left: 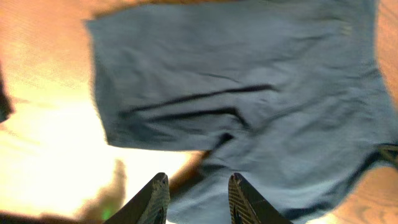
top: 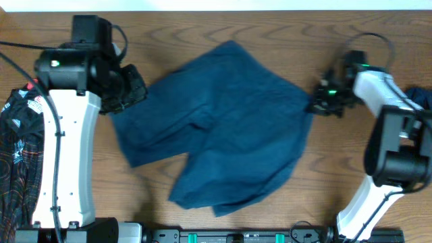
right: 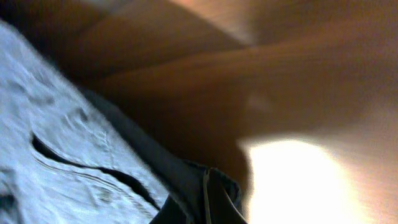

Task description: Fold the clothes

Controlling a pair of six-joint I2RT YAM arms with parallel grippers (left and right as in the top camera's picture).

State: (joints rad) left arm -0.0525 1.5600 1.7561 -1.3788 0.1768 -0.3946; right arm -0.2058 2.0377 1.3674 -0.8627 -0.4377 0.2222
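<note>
A dark blue denim-like garment [top: 223, 128], one of the clothes, lies spread and rumpled in the middle of the table. My left gripper [top: 135, 91] hovers at its left edge. In the left wrist view its two fingers stand apart over the blue cloth [left: 249, 93], the left gripper [left: 198, 186] holding nothing. My right gripper [top: 316, 102] sits at the garment's right corner. In the right wrist view, the right gripper [right: 208, 199] is shut with a bunched fold of the blue cloth [right: 56, 155] pinched in it.
A black jersey [top: 17, 148] with thin red lines and a white logo lies at the far left edge beside the left arm's base. A bit of dark blue cloth [top: 422, 98] shows at the far right edge. Bare wooden table [top: 81, 27] surrounds the garment.
</note>
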